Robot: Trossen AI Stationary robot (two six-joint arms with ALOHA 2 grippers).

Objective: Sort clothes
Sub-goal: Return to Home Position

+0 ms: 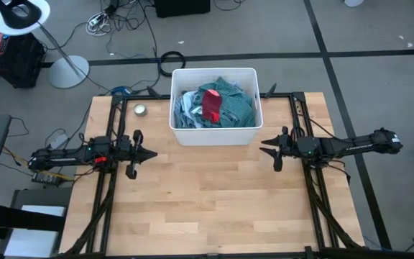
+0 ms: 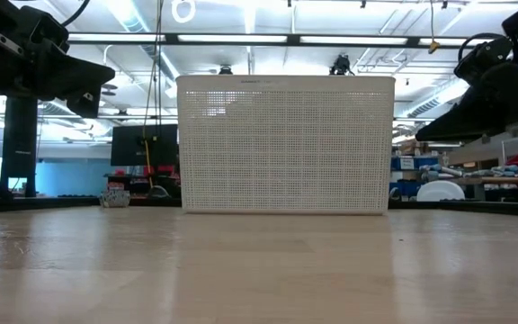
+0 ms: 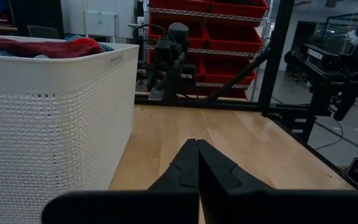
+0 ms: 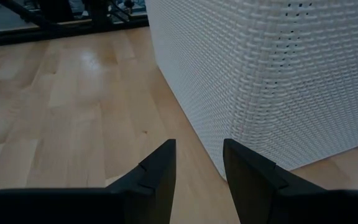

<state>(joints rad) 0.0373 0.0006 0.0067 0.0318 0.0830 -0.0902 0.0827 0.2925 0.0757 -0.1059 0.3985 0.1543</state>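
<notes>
White plastic lattice: one bin [image 1: 214, 135] stands at the far side of the bench [image 1: 207, 208]. From above, the clothes [image 1: 232, 108] are heaped inside it, teal and light blue with a single red piece [image 1: 212, 105] on top (how many lie beneath I cannot count). My left end effector [image 1: 152, 153] and right end effector [image 1: 266, 147] hang either side, just in front of the bin, pointing at each other. I judge this as parking, since every garment I can see is in the bin. One small round object [image 1: 141, 109] sits left of the bin.

From bench height, the bin's wall fills the middle and my two arms are raised off the boards.

My left wrist camera shows its two fingers pressed together on nothing, with red fabric over the bin's rim.

My right wrist camera shows its two fingers standing apart, empty, the bin's corner just ahead.
</notes>
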